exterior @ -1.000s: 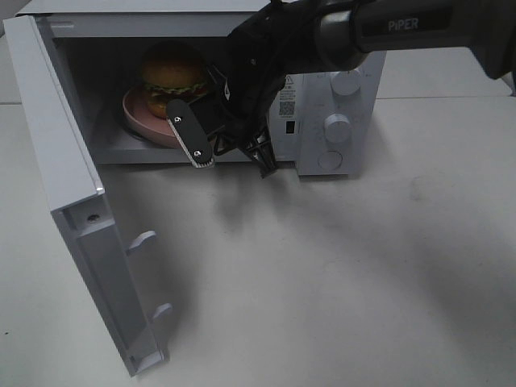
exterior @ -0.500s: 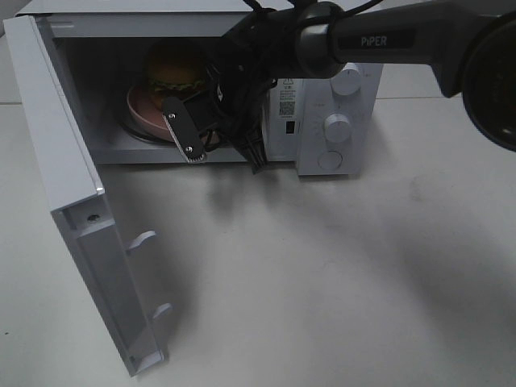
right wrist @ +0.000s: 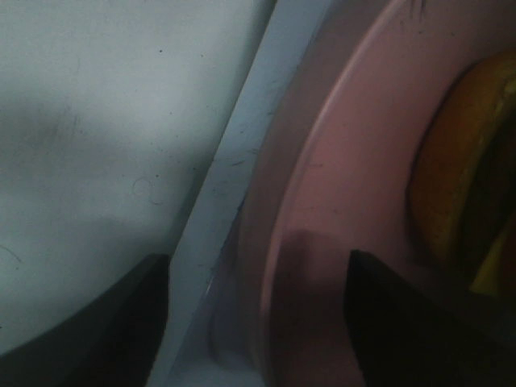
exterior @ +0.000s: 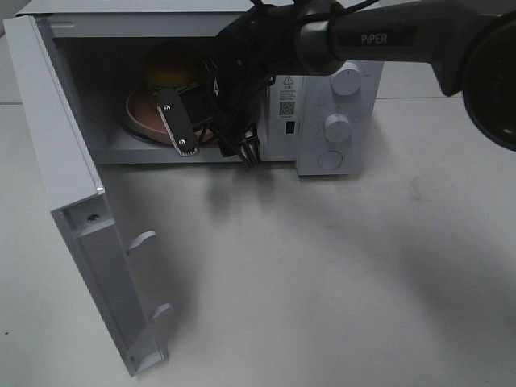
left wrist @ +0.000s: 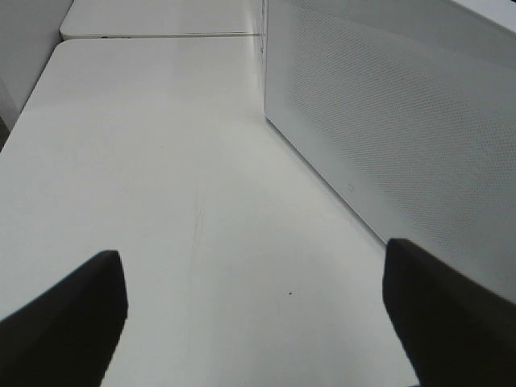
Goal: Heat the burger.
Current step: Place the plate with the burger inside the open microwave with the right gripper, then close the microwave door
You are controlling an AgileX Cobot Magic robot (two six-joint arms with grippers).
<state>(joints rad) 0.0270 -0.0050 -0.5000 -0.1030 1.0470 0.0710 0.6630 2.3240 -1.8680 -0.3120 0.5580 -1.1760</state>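
Sitting inside the open white microwave oven (exterior: 322, 105), the small round yellow-bunned burger (exterior: 169, 71) rested on a flat pink plate (exterior: 141, 117); the black right claw (right wrist: 258, 262) (jaws released) straddled its rim. The left claw (left wrist: 254, 254) gaped above the white table (left wrist: 161, 161).

small burger (exterior: 169, 71), yellow-orange domed bun, thin green layer, upright on a pink plate (exterior: 143, 115), inside the open microwave (exterior: 355, 121)
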